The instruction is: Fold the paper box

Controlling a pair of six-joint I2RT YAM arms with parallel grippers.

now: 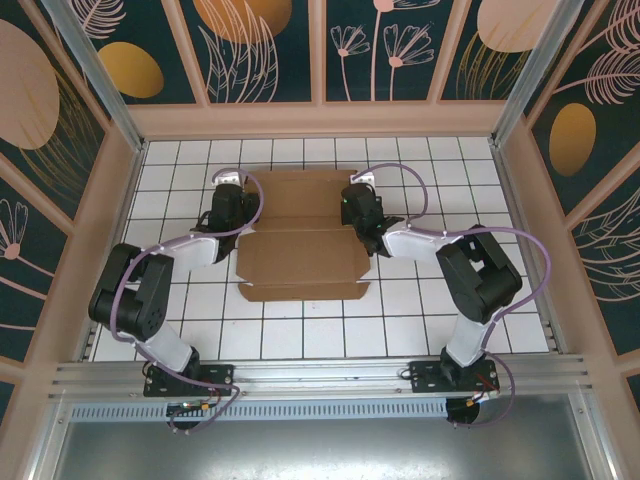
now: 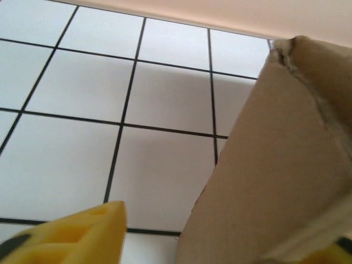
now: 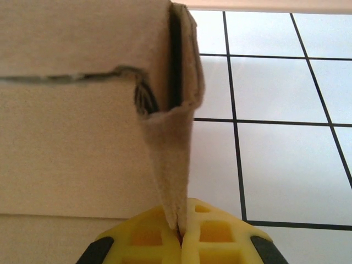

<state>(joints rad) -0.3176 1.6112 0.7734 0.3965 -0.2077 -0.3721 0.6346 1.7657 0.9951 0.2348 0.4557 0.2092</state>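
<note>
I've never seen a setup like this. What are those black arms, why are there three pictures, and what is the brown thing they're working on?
The overhead picture shows two robot arms bolted at the near edge of a white tiled table. Between them lies the paper box, flat brown cardboard with flaps. The other two pictures come from small cameras on each wrist. In the right wrist picture, the right end effector has its yellow fingers pinched shut on a raised cardboard flap. In the left wrist picture, the left end effector has one yellow finger on either side of a cardboard edge; I cannot tell whether it is gripping.
</note>
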